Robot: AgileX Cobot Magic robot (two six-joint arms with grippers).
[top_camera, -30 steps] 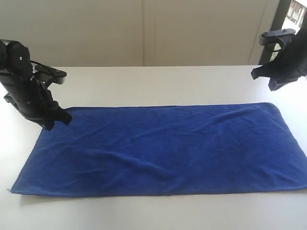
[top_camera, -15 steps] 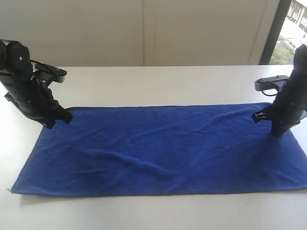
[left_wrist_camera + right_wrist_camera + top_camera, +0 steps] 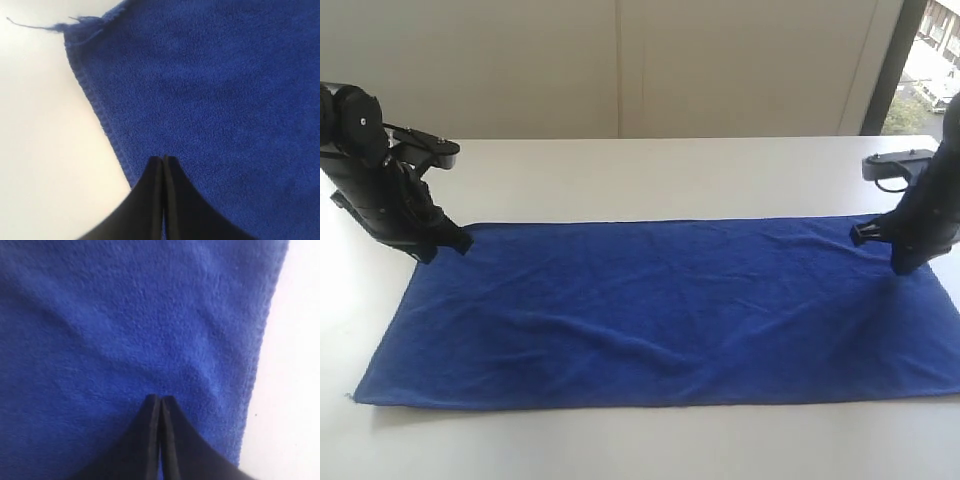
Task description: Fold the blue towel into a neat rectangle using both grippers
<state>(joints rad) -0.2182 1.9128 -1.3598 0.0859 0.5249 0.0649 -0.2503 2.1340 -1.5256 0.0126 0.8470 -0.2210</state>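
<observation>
The blue towel lies flat on the surface; the left gripper and right gripper rest on its far corners, fingers pressed together. No cloth shows between them, so a lift may come up empty, or a drag may rumple it.

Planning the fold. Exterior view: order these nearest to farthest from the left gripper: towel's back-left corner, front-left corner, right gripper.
1. Back-left towel corner, just beside it.
2. Front-left towel corner, toward the camera.
3. Right gripper, far right side.
</observation>
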